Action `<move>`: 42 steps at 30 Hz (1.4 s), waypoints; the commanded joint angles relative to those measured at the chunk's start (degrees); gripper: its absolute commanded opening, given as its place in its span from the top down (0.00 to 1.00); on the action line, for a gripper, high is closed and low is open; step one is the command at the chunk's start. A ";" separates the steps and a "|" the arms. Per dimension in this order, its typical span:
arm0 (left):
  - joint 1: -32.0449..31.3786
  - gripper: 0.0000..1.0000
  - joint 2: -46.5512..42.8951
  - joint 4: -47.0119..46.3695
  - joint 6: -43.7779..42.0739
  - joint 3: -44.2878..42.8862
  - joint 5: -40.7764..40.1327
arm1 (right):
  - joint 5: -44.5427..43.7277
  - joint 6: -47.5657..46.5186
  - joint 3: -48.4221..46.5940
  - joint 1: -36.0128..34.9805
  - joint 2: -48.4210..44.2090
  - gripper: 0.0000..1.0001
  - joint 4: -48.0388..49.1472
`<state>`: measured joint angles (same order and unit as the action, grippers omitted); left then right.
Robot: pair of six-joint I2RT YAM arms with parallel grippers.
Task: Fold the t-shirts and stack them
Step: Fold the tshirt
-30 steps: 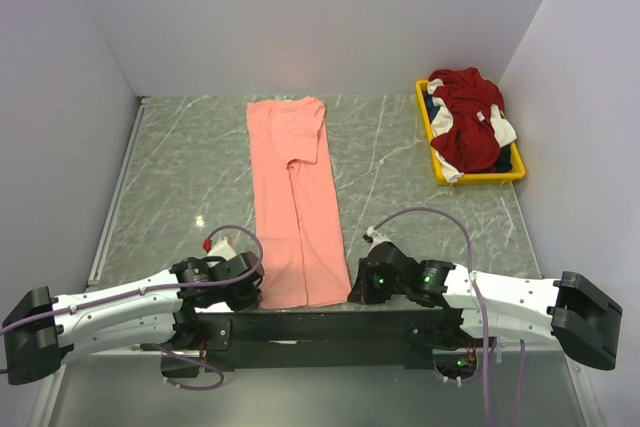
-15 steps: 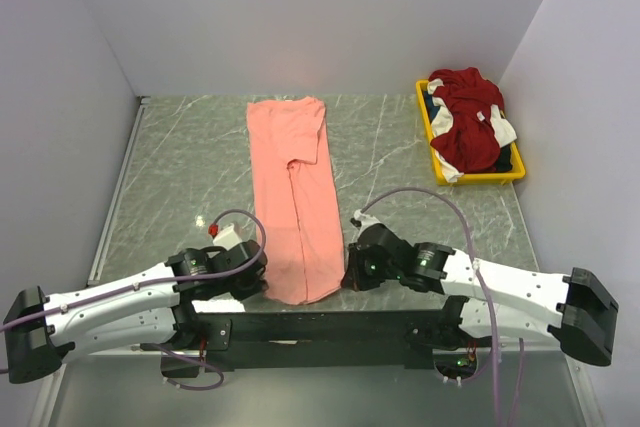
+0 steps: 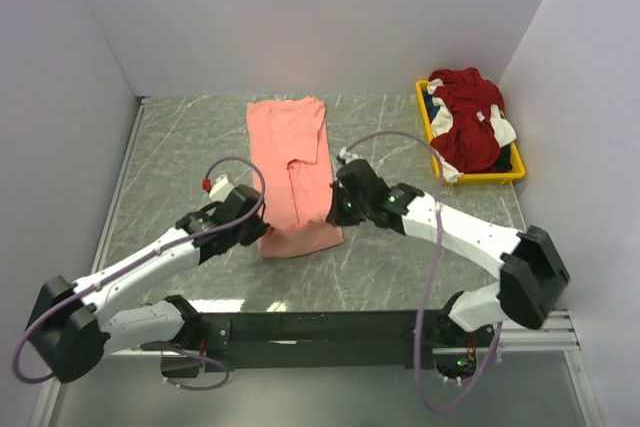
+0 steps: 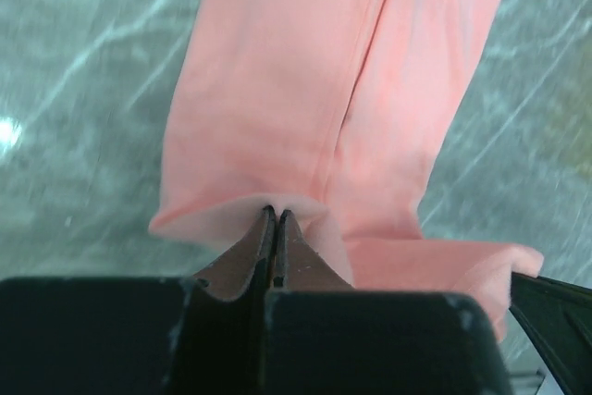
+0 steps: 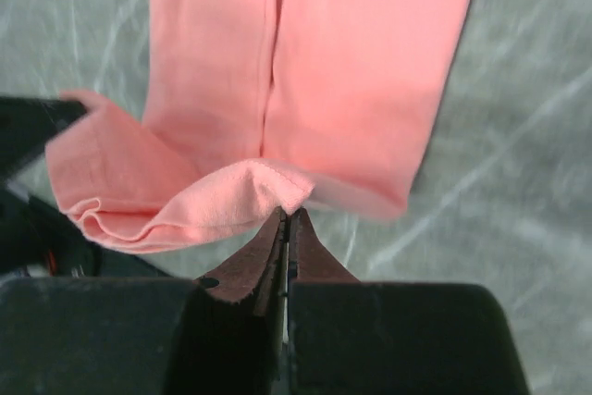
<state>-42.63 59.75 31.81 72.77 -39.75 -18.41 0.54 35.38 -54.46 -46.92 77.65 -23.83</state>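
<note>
Container: one yellow plastic tray [image 3: 480, 179], rectangular, at the far right corner of the table against the right wall. It holds a bundled dark red t-shirt with white parts [image 3: 468, 117], heaped above the rim. A little dark blue-black cloth [image 3: 510, 158] shows under it at the tray's near right corner. How many garments are in the heap cannot be told.

Surface and room: grey-green marble-patterned tabletop [image 3: 180, 157], with plain pale walls [image 3: 300, 17] on three sides. A black mounting rail [image 3: 320, 327] runs along the table edge where the arms are mounted.

Task item in work: a plain salmon-pink t-shirt [image 3: 295, 167] lies left of the tray, well apart from it. It is folded into a long narrow strip running from the far wall toward the arms. The end farthest from the wall is lifted and doubled, a loose lip of cloth above the lower layer [image 4: 305, 90] [image 5: 351, 71].

Left gripper [image 3: 262, 232]: clenched on that raised hem at the corner farther from the tray. The left wrist view shows the fingertips pressed together with cloth pinched between them [image 4: 275, 219].

Right gripper [image 3: 335, 209]: clenched on the same hem at the corner nearer the tray, cloth bunched at the tips [image 5: 287, 219].

Around: purple cables [image 3: 400, 137] loop above both wrists. The right forearm crosses the table between the strip and the tray, touching neither.
</note>
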 commanded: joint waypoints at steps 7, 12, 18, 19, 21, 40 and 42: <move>11.25 0.99 15.30 -13.96 -5.45 -9.47 1.10 | -3.70 -4.61 -18.04 7.79 18.32 1.00 2.04; 15.64 0.99 25.58 -18.01 -6.76 -13.68 3.91 | -2.03 -6.46 -27.96 11.67 27.80 1.00 0.99; 19.34 0.99 37.01 -18.63 -8.35 -21.15 7.43 | 1.48 -7.07 -37.10 16.59 36.06 1.00 -0.68; 19.51 0.99 37.80 -18.72 -8.44 -22.29 7.52 | 2.70 -7.07 -38.17 17.03 36.95 1.00 -1.30; 19.78 0.99 39.30 -18.37 -8.52 -23.44 7.43 | 3.50 -7.34 -39.75 17.91 38.88 1.00 -1.56; 24.61 0.99 39.31 -14.94 -9.75 -26.96 7.08 | 6.67 -8.22 -43.98 18.62 42.50 1.00 -0.51; 25.23 0.99 39.57 -15.02 -9.93 -27.14 7.25 | 6.85 -8.22 -44.51 18.79 43.20 1.00 -0.25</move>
<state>-18.33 100.05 17.08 64.10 -64.23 -11.57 7.14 28.14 -96.12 -28.23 119.42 -25.15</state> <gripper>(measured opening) 0.021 0.010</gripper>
